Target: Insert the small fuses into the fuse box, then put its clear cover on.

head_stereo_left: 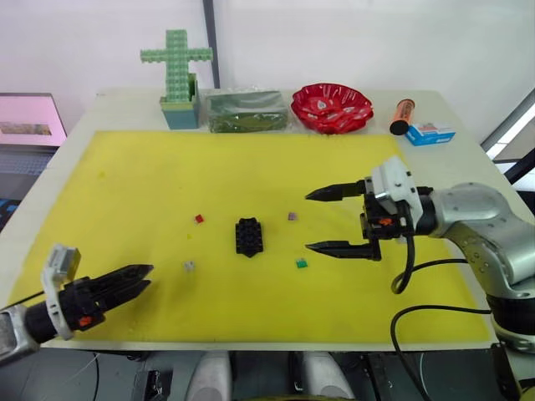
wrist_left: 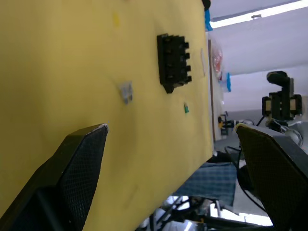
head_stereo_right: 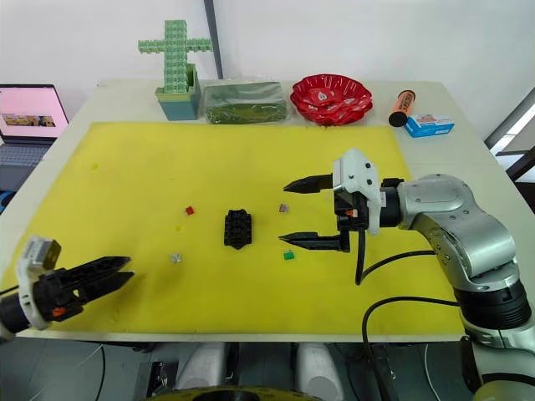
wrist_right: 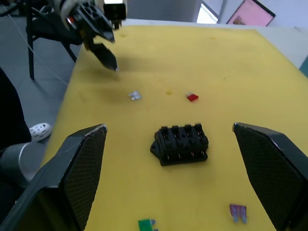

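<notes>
Four fuses loose around fuse box (head_stereo_left: pixel 249 236), none inserted. Right gripper (head_stereo_left: pixel 334 220) wide apart beside the box, near green and purplish fuses. Next: left gripper descends, pinches grey-white fuse. Left gripper (head_stereo_left: pixel 134 280) wide apart.

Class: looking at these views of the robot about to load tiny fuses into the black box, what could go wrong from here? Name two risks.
1. The open right gripper hovers between the tiny green fuse and purplish fuse; its wide black fingers could nudge one away.
2. The small black slotted fuse box sits loose on the yellow mat, so pushing a fuse in may slide it.
</notes>
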